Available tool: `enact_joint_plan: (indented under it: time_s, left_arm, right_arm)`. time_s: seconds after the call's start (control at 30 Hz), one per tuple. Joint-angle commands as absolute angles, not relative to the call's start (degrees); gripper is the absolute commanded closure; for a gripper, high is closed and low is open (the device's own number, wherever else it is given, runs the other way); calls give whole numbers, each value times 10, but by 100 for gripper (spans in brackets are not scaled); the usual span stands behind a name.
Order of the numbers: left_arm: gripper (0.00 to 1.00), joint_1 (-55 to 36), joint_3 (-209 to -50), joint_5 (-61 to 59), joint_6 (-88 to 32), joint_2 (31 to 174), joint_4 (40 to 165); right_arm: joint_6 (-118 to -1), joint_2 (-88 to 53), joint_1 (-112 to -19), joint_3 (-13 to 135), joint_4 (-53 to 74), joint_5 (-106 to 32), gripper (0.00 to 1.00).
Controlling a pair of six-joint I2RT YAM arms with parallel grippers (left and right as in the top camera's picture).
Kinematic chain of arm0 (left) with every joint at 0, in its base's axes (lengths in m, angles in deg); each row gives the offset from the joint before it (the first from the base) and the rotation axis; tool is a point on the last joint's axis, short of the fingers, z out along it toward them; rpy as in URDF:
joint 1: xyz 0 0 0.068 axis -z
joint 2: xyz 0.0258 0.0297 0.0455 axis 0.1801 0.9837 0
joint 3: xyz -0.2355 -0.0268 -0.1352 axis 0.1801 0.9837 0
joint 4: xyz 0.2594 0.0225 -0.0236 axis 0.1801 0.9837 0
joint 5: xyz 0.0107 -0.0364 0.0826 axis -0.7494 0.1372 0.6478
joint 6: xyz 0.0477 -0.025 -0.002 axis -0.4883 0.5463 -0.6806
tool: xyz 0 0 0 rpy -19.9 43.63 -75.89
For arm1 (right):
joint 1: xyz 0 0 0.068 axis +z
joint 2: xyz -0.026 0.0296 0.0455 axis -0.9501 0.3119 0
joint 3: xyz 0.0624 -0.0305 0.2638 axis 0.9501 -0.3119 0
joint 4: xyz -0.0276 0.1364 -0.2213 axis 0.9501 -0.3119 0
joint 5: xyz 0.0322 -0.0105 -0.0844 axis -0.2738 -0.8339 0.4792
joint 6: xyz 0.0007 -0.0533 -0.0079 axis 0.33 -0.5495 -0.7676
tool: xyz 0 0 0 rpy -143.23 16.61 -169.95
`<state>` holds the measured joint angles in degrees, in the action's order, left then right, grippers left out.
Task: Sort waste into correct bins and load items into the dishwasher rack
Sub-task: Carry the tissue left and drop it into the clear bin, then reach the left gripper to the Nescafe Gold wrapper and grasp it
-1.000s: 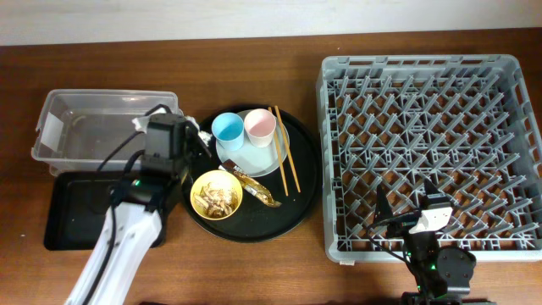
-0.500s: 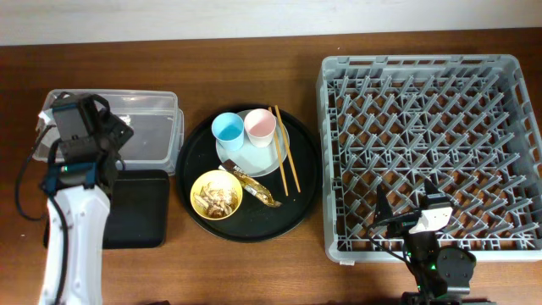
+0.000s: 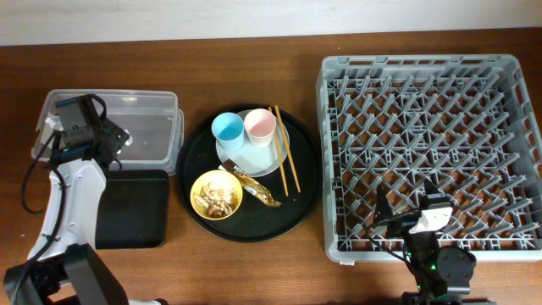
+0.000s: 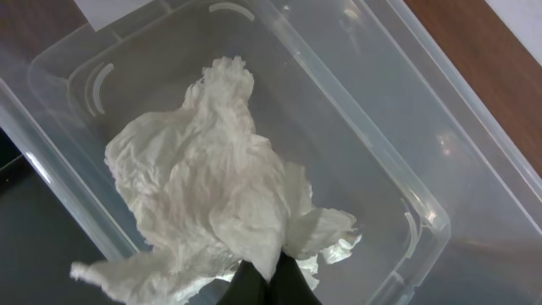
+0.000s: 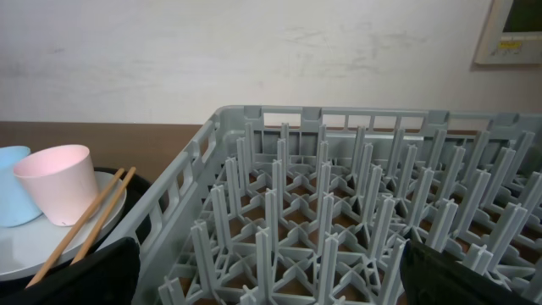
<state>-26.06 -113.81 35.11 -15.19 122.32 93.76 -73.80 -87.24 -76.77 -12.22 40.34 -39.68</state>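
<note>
My left gripper (image 3: 117, 135) is shut on the crumpled white tissue (image 4: 212, 186) and holds it over the clear plastic tub (image 3: 157, 127); the left wrist view shows the fingers (image 4: 269, 284) pinching the tissue's lower edge above the tub's floor (image 4: 364, 127). The gold-brown wrapper (image 3: 256, 188) and the yellow bowl (image 3: 217, 194) of beige scraps lie on the round black tray (image 3: 301, 199). The blue cup (image 3: 227, 128), pink cup (image 3: 259, 126) and chopsticks (image 3: 284, 159) rest on the plate (image 3: 252, 158). My right gripper (image 3: 408, 222) is open and empty at the front edge of the grey rack (image 3: 423, 63).
The flat black tray (image 3: 135, 207) lies in front of the tub, left of the round tray. In the right wrist view the rack's pegs (image 5: 339, 212) fill the front, with the pink cup (image 5: 55, 182) and chopsticks (image 5: 85, 224) to the left.
My left arm has swung left from the round tray's edge to above the clear tub, carrying the tissue. The right arm has not moved.
</note>
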Motion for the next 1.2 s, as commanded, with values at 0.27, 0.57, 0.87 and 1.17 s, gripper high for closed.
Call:
enact_joint_plan:
  time_s: [0.27,0.57,0.87,1.17]
  left_arm:
    - [64,-262,-1146,351,-164,1278,896]
    - [23,-262,-1249,236,-237,1234,966]
    - [23,-182,-1292,123,-245,1002,1217]
    - [23,-5,-1231,245,-253,1014,1313]
  right_arm:
    - [-740,-876,-771,-125,401,-404,2]
    - [-740,-876,-771,-125,401,-404,2]
    - [-740,-876,-771,-125,401,-404,2]
    - [-740,-876,-771,-125,401,-404,2]
